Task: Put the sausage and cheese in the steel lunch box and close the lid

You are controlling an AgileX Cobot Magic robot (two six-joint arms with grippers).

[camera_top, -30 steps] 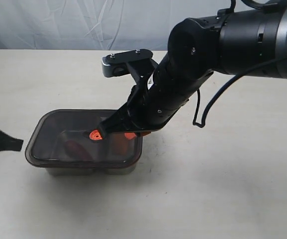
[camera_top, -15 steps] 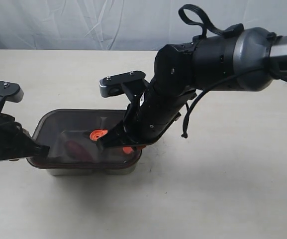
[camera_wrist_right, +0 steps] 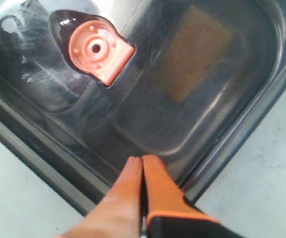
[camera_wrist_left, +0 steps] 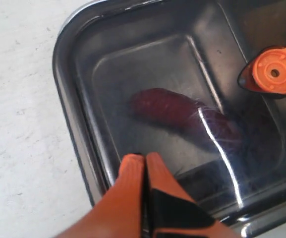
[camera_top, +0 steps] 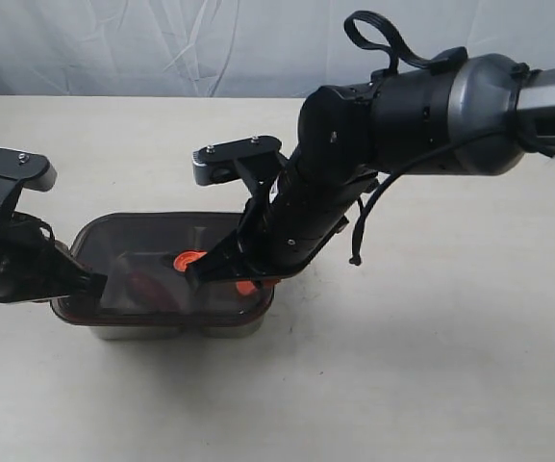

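Note:
The dark translucent lid (camera_top: 152, 245) lies on the steel lunch box (camera_top: 176, 330), its orange valve tab (camera_top: 189, 258) at the centre. Through the lid the red sausage (camera_wrist_left: 182, 116) shows in one compartment, and the cheese (camera_wrist_right: 195, 52) shows as a dull brownish patch in the other. My left gripper (camera_top: 99, 284) is shut on nothing, its orange fingertips (camera_wrist_left: 133, 166) at the lid's left end near the rim. My right gripper (camera_top: 200, 277) is also shut on nothing, fingertips (camera_wrist_right: 152, 166) at the lid's near right corner, well to the right of the valve tab (camera_wrist_right: 97, 48).
The lunch box stands on a plain pale table (camera_top: 431, 366) with a white cloth backdrop (camera_top: 162, 43) behind it. The bulky right arm (camera_top: 402, 106) reaches over the box's right half and hides it in the exterior view.
The left arm has come in from the left edge and set its shut fingertips on the lid's left end. The right arm swung lower and a little left, then held still.

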